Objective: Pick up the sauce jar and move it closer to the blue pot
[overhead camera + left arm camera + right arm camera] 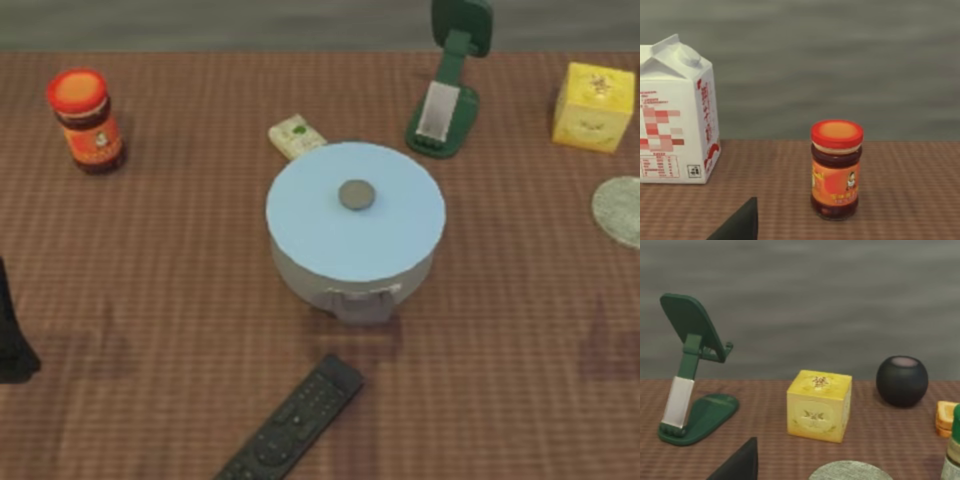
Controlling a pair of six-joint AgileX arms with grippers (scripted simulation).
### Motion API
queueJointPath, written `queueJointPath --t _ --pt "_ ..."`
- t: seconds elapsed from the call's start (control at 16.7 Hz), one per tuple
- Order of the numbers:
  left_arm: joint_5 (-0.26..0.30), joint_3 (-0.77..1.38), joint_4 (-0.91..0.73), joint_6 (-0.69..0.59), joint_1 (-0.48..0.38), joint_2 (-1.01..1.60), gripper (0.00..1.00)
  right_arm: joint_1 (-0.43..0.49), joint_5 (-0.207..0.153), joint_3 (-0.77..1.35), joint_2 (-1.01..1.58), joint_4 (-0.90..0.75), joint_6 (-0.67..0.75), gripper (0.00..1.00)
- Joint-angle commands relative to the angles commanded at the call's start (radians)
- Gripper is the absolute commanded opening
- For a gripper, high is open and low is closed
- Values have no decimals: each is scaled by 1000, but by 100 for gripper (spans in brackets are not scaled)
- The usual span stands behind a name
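— Two arms parked; which one takes it?
— My left gripper (737, 222), nearest; whether its fingers are apart, I cannot tell. Beyond it the sauce jar (88, 121) stands free, well left of the blue pot (355, 222), not yet gripped.
— Its orientation?
— Upright, long axis vertical, lid up, label toward my wrist camera.

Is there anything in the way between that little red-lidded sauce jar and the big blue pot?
Nothing visible does. In the top view the small sauce jar with the orange-red lid stands at the far left, and only bare brown table lies between it and the large round blue pot. The small cream packet sits behind the pot, off that line.
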Motion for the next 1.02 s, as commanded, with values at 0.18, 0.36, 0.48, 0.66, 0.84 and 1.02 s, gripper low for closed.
queueJointPath --t 0.18,0.36,0.48,0.66,0.84,1.02 --pt "-1 9 -4 0 1 8 100 0 0 0 0 0 0 100" --pt "-5 94 -45 3 7 85 100 0 0 0 0 0 0 100" --pt "-8 195 -97 7 12 179 100 0 0 0 0 0 0 100" --pt "-7 405 -206 16 15 379 100 0 0 0 0 0 0 100" --pt "-2 667 -345 28 14 630 100 0 0 0 0 0 0 100" --pt "6 966 -503 43 9 919 100 0 0 0 0 0 0 100"
